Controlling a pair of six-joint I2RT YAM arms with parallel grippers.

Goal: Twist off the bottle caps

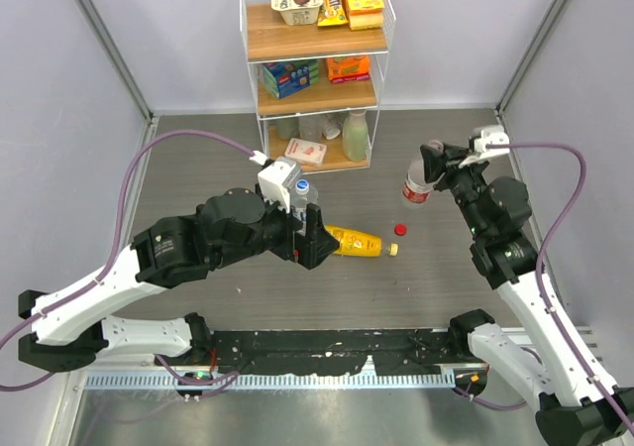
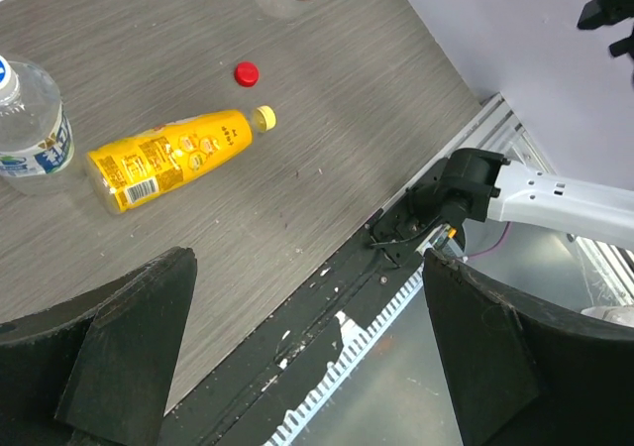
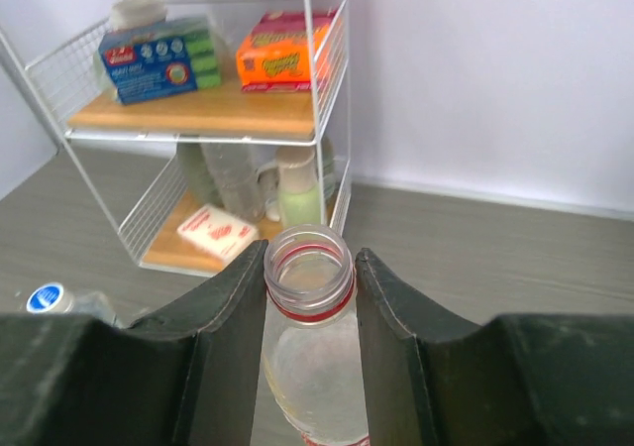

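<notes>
Near edge: toothed metal rail, scuffed black strip behind it. Dark grey wood-grain table.

Left gripper hangs low over the table, jaws wide apart, holding nothing. Just beyond it the yellow-orange juice bottle lies on its side, cap on. Loose red cap near its neck. Blue-label water bottle stands upright, capped.

Right gripper is clamped on the neck of the red-label bottle, mouth open.

Far side: wire shelf rack, pale lilac walls.
</notes>
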